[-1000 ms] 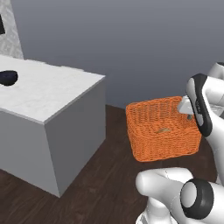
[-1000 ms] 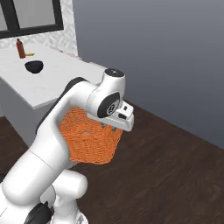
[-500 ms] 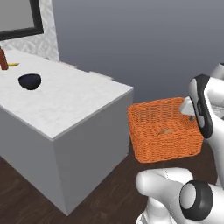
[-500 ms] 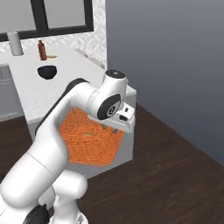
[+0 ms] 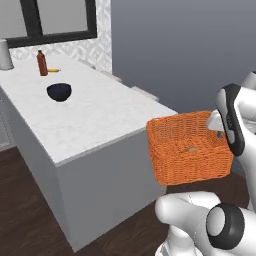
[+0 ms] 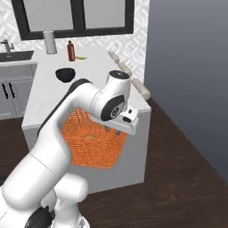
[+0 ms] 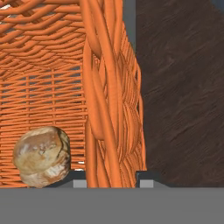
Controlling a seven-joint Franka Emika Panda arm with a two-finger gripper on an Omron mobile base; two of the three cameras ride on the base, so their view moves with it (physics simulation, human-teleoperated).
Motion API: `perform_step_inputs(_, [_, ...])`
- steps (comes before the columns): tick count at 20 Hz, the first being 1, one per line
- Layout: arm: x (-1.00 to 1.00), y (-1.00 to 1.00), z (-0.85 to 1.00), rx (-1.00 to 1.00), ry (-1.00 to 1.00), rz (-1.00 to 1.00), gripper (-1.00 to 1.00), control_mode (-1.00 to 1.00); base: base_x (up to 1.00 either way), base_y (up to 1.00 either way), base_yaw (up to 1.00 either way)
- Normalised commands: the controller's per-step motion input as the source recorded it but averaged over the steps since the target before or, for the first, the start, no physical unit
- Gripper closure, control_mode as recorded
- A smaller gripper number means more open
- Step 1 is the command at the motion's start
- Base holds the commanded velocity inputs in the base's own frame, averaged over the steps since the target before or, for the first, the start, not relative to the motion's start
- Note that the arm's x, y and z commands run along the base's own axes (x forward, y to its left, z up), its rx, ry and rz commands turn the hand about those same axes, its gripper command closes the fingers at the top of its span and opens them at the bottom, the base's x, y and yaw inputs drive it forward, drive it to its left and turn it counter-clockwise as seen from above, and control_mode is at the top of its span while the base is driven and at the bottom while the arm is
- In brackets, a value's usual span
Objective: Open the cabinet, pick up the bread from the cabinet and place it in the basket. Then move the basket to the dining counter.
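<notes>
Base has driven closer; white marble dining counter (image 5: 95,117) now looms larger. Gripper (image 7: 111,177) stays clamped on wall of the square orange woven basket (image 5: 189,147), carried off the counter's near corner, counter lying left of it. Round golden-brown bread (image 7: 41,156) rests on basket floor

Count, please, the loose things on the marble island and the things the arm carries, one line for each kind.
Black bowl: 1
Red-brown bottle: 1
Pale grey canister: 1
Small yellow item: 1
Orange basket, carried: 1
Bread in the basket: 1
Total: 6
</notes>
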Motion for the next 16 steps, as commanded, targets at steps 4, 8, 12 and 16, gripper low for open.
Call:
perform_step_inputs(4, [0.00,0.00,0.00,0.00,0.00,0.00,1.00,1.00,0.22,-0.30,0.51])
perform_step_inputs(8, [0.00,0.00,0.00,0.00,0.00,0.00,1.00,1.00,0.47,-0.32,0.54])
perform_step_inputs(12, [0.00,0.00,0.00,0.00,0.00,0.00,1.00,1.00,0.54,-0.60,0.47])
perform_step_inputs(16, [0.00,0.00,0.00,0.00,0.00,0.00,1.00,1.00,0.64,-0.76,0.24])
